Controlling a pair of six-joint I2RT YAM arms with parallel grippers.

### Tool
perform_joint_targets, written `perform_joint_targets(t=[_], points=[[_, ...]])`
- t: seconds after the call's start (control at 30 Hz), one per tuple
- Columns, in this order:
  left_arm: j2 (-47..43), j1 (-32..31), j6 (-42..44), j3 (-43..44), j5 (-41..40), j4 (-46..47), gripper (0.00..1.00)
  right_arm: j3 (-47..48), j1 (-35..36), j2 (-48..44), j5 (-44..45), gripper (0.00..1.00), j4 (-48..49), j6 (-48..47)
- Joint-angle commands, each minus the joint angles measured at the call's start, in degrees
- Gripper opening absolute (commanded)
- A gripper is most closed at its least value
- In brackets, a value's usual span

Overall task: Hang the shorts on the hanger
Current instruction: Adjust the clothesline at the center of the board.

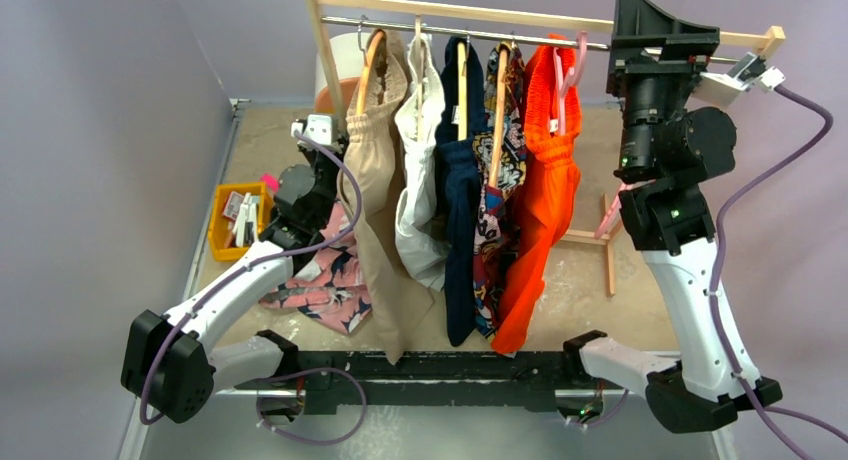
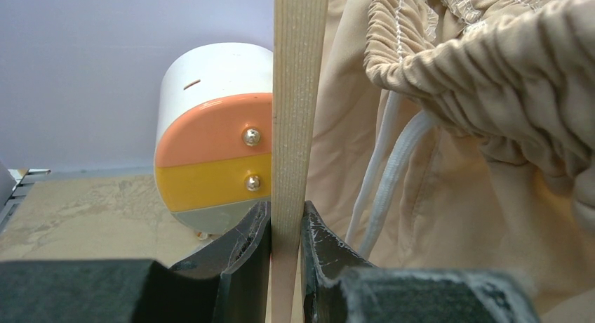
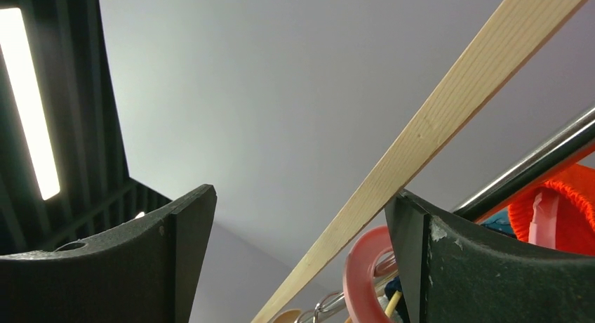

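The shorts (image 1: 325, 278), pink with a navy-and-white swirl print, lie crumpled on the table at the left, under my left arm. My left gripper (image 1: 322, 160) is above them at the rack's left wooden post (image 2: 298, 112). Its jaws (image 2: 286, 211) are shut on that post. A thin pink hanger arm (image 1: 610, 215) shows beside my right arm, mostly hidden. My right gripper (image 1: 655, 40) is raised at the rack's top right end. It is open and empty (image 3: 302, 196), with the wooden top beam (image 3: 449, 112) between its jaws, and next to a pink hook (image 3: 361, 274) on the rod.
The rack holds a beige garment (image 1: 380, 180), a white one, a navy one, a dark patterned one and an orange one (image 1: 545, 190) on a pink hanger. A yellow bin (image 1: 238, 220) sits at the left. A white, orange and yellow cylinder (image 2: 210, 161) stands behind the post.
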Motion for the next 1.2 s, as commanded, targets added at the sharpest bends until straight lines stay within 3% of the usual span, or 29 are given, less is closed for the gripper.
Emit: perform_joint_targets(t=[0.0, 0.17, 0.53, 0.77, 1.17], points=[[-1.16, 0.96, -1.77, -1.26, -1.74, 2.78, 0.0, -0.34, -1.68, 1.42, -4.23, 0.88, 0.85, 2.34], [-1.07, 0.96, -2.26, -1.57, -1.21, 3.13, 0.0, -1.77, -2.59, 0.8, -6.12, 0.53, 4.54, 0.41], [-0.41, 0.81, -4.08, -0.85, 1.25, 5.23, 0.0, 1.75, -2.99, 1.63, -7.26, 0.0, 4.63, -6.12], [0.3, -0.59, -4.14, -0.05, 1.97, 8.34, 0.0, 4.85, -4.16, 4.27, -14.61, 0.0, 8.2, -13.66], [0.85, -2.28, -1.77, 0.01, -2.69, 13.5, 0.0, -1.28, -9.2, 6.52, -32.62, 0.0, 26.96, -19.1]])
